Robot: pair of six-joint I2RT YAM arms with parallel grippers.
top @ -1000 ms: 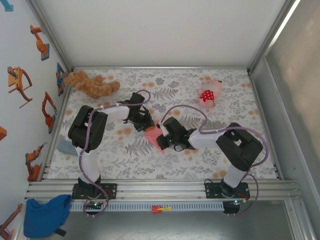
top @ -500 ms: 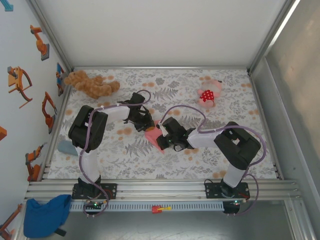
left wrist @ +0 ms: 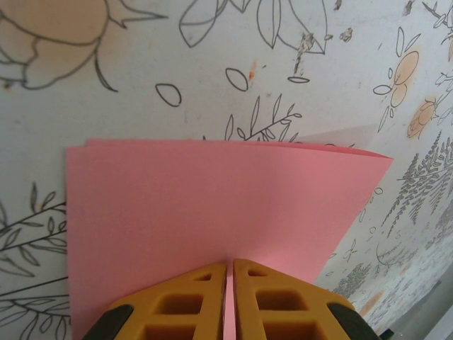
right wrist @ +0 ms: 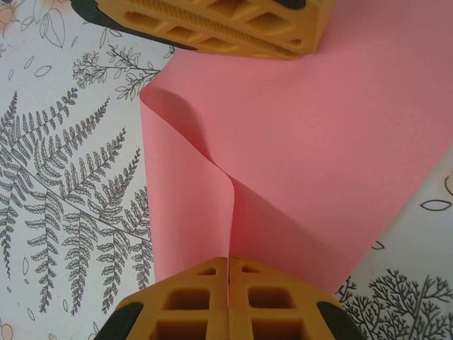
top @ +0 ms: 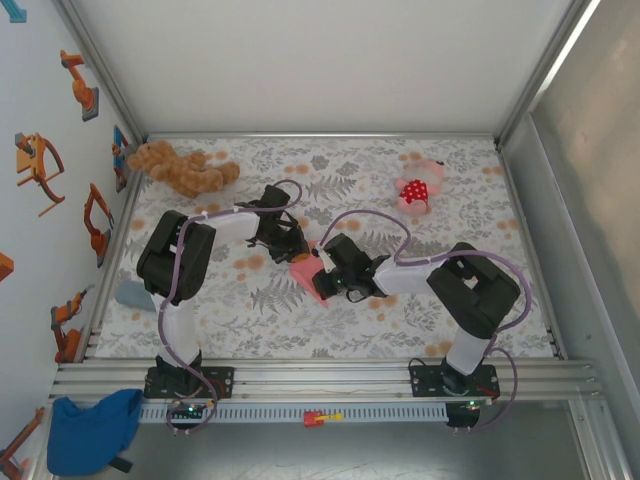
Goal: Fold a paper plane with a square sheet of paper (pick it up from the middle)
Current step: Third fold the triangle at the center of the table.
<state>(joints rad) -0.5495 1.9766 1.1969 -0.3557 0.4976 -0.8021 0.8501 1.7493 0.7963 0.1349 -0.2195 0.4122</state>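
Note:
The salmon-pink sheet of paper (top: 308, 274) sits folded over near the middle of the floral table, between both arms. My left gripper (left wrist: 230, 265) is shut and presses on top of it; in that view the paper (left wrist: 212, 205) spreads flat with a doubled far edge. My right gripper (right wrist: 228, 263) is shut on the opposite side, pinching up a ridge of the sheet (right wrist: 297, 149) that curls to the left. The left gripper's yellow fingers (right wrist: 212, 28) press on the paper's far side in the right wrist view.
A brown plush toy (top: 180, 168) lies at the back left and a pink plush toy with a red dotted patch (top: 418, 190) at the back right. A blue-grey object (top: 130, 293) rests by the left table edge. Blue cloth (top: 92, 430) lies off the table's front left.
The right arm's elbow has shifted slightly left. The left arm and the sheet hold almost still.

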